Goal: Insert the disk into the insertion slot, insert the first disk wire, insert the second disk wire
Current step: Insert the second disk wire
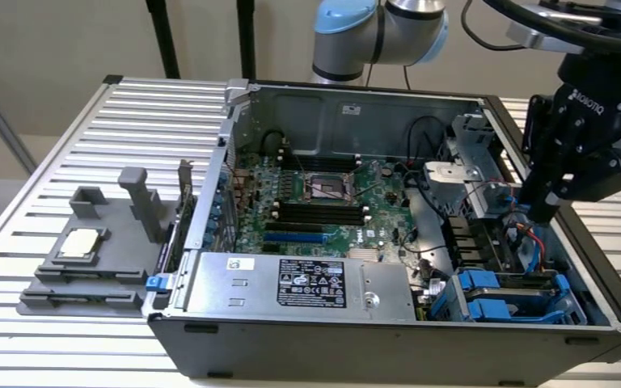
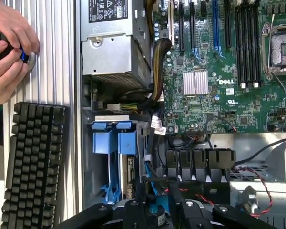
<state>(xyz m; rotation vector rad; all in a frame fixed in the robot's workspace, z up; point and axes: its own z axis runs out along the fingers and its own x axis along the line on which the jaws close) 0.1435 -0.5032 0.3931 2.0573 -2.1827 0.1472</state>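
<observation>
My worry is the loose red wires (image 2: 250, 171) crowding the fingers (image 2: 133, 212): one could snag, or the plug could meet its port crooked and bend. The fingers seem part open near the blue disk wire (image 2: 157, 210), though that spot is murky. The disk (image 2: 129, 172) sits in the insertion slot (image 2: 89, 162), just beside them.

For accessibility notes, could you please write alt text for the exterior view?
The robot's gripper hangs inside the open computer case, near the blue-railed drive bay on the exterior view's right. A motherboard lies mid-case; a grey fixture sits on the table.
</observation>
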